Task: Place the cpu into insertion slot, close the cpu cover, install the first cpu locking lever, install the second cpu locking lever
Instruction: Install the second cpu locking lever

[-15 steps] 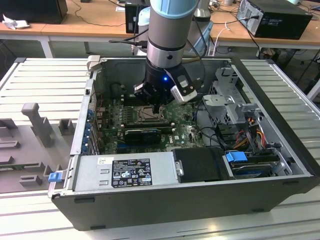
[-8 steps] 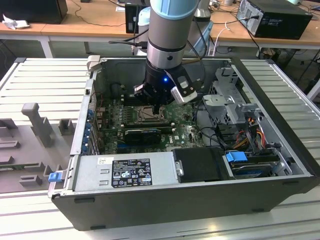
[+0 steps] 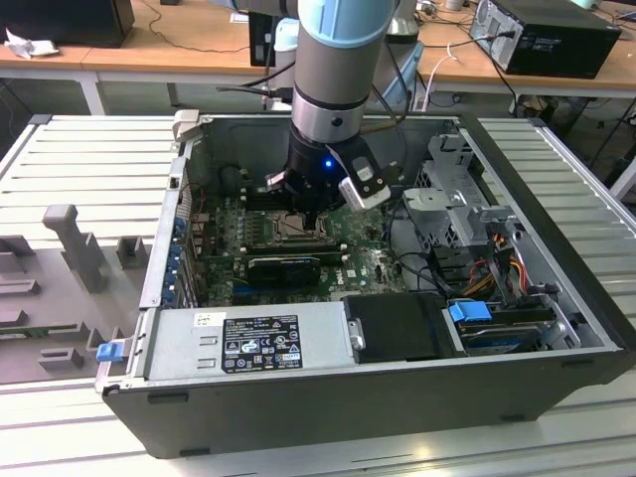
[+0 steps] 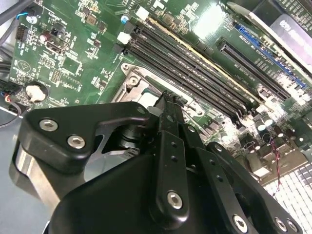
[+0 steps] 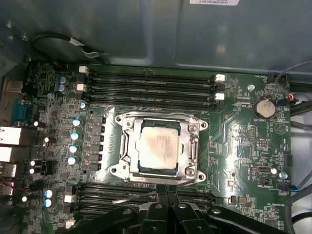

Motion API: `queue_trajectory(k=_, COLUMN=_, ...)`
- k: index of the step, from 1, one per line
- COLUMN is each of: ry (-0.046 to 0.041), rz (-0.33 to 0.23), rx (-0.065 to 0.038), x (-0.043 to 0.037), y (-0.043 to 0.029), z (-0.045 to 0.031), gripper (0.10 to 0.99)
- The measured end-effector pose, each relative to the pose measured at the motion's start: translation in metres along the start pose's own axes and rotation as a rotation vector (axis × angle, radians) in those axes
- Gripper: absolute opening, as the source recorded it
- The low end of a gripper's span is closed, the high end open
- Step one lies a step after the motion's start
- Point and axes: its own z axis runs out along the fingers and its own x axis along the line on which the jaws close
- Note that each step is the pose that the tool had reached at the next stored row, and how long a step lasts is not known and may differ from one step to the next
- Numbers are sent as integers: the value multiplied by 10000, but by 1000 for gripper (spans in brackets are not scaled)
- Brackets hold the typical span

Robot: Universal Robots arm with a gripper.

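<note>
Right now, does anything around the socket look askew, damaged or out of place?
Nothing stands out. The cpu lies flat and square under the closed cpu cover, and the green board around it looks intact.

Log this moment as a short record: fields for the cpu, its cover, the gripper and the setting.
cpu: seated flat in the insertion slot, pale face up
cpu cover: down, framing the chip
gripper: fingers together, empty, at the socket's edge
setting: open computer case on a slatted table; green motherboard with long black memory slots on both sides of the socket
</note>
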Motion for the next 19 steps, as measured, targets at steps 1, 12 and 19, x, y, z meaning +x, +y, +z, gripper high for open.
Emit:
queue_trajectory(k=1, ry=0, rz=1, rx=-13, x=5, y=-2, z=10, gripper=106)
queue_trajectory(k=12, ry=-24, rz=-12, rx=-389, x=201, y=-80, z=33, gripper=106)
queue_trajectory(k=19, ry=-14, rz=-11, rx=-397, x=254, y=-108, z=243, gripper=106)
